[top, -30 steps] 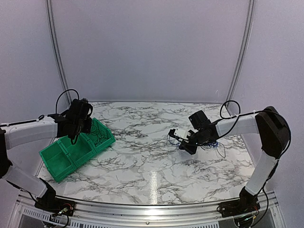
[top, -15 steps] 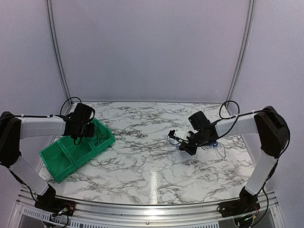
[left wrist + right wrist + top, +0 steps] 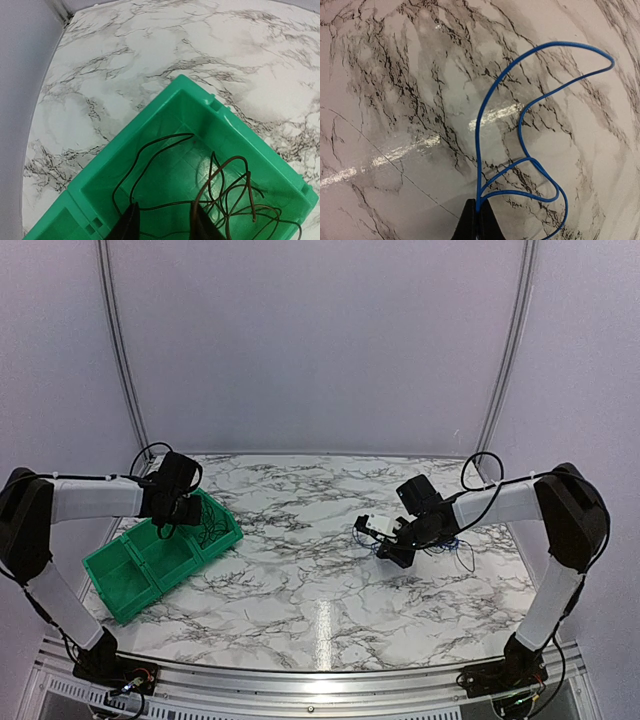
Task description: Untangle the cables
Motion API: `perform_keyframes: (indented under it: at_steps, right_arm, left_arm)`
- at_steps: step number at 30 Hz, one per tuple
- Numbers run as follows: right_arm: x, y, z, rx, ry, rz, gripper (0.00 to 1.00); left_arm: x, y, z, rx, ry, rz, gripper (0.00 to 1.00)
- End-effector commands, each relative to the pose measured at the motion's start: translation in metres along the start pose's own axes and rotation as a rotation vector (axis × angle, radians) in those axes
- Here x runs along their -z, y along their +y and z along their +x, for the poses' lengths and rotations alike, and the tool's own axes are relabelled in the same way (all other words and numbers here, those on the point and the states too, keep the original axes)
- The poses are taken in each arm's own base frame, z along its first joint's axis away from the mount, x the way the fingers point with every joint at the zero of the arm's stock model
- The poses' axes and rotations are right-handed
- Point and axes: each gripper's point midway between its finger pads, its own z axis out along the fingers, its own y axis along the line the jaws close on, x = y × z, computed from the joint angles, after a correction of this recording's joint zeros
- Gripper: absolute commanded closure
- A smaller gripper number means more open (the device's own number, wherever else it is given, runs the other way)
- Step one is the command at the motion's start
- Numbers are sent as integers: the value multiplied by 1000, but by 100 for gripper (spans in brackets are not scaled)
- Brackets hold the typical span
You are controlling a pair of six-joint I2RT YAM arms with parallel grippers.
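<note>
Two arms rise from the near edge of the table (image 3: 320, 590), one at each near corner. The near strip of marble between them lies bare, and so does the wide middle.

One green bin (image 3: 125, 585) sits slantwise by the left edge, its near end toward the near left corner and its far end angled in toward the table's middle. It is divided into compartments. The far compartment holds the dark cables (image 3: 235, 185), several thin wires looped over one another on its floor. I cannot count them, because they cross too often. The compartment next to it shows only a corner in the left wrist view.

The left gripper (image 3: 166, 226) hangs over that far compartment. Its two fingers stand a narrow way apart, with green floor showing between them. Wire ends run close along both fingers, but nothing is pinched between them.

Toward the right edge, about as far back as the bin, the right gripper (image 3: 475, 222) is low over the marble, its fingers pressed together on one blue cable (image 3: 479, 125). From the pinch the cable runs out in two open loops that lie flat on the table. More thin blue and black loops (image 3: 462, 550) lie just behind that gripper, beside the right arm (image 3: 500, 502) and near the right edge.

Beyond both grippers the marble is open up to the far edge, where the pale back wall (image 3: 320, 340) stands.
</note>
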Motion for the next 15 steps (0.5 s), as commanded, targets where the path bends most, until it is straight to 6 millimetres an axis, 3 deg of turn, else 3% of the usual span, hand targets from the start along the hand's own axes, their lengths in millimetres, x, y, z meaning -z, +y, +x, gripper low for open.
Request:
perform_keyframes:
  at_steps: [1,9,11,15]
  right_arm:
    - [1,-2,-3,1,-5,-11,100]
    - [1,-2,-4,-3,-10,-14,100]
    - [1,-1,-5,-3,-13,-19,100]
    - [3,-2,-7,-4,-17,-18,100]
  left_arm:
    - [14,14,-13,29,-10,-41,57]
    - [54,38,-38,60,-90,-77,39]
    - [59,38,-40,62,-91,-50,34]
    - [70,29,-48,64,-86,30,34]
